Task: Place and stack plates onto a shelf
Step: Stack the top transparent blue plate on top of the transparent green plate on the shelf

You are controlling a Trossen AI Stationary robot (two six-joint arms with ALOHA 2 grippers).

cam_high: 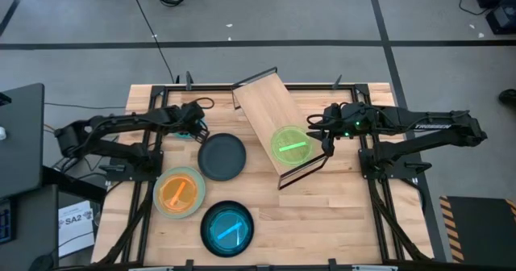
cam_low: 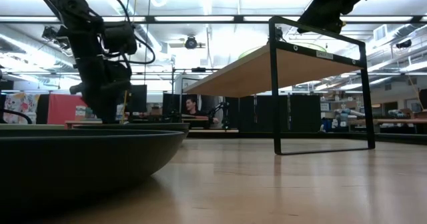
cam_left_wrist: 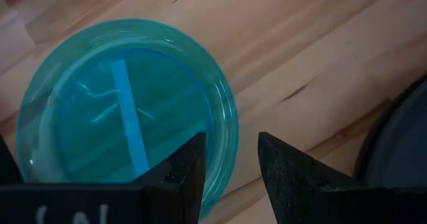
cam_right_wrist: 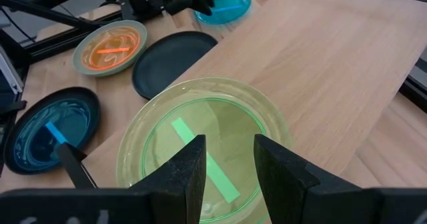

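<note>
On the shelf (cam_high: 274, 114), near its end closest to the right arm, we see the right gripper (cam_right_wrist: 227, 167) poised over a bright green plate (cam_high: 290, 144) with a green centre stripe; its two fingers stand parted with a clear gap, and they hold nothing that we can make out. That plate lies flat on the pale board and nothing is in it.

At the far left of the table (cam_high: 339, 214), the left gripper (cam_left_wrist: 230, 167) hangs above a small teal plate (cam_left_wrist: 127, 111) with a blue stripe; its fingers are also apart, one over the plate's rim, gripping nothing.

Inward from there, a dark grey plate (cam_high: 222, 156) lies on the table just beside the shelf's long edge, with nothing in it. Nearer the front, an orange plate (cam_high: 179, 192) with an orange stripe sits nested in a pale green one. Just beside it, a teal striped plate (cam_high: 227, 228) sits inside a black one.

The shelf stands slantwise across the table on black wire frames (cam_low: 320, 94), its board raised above the tabletop.
</note>
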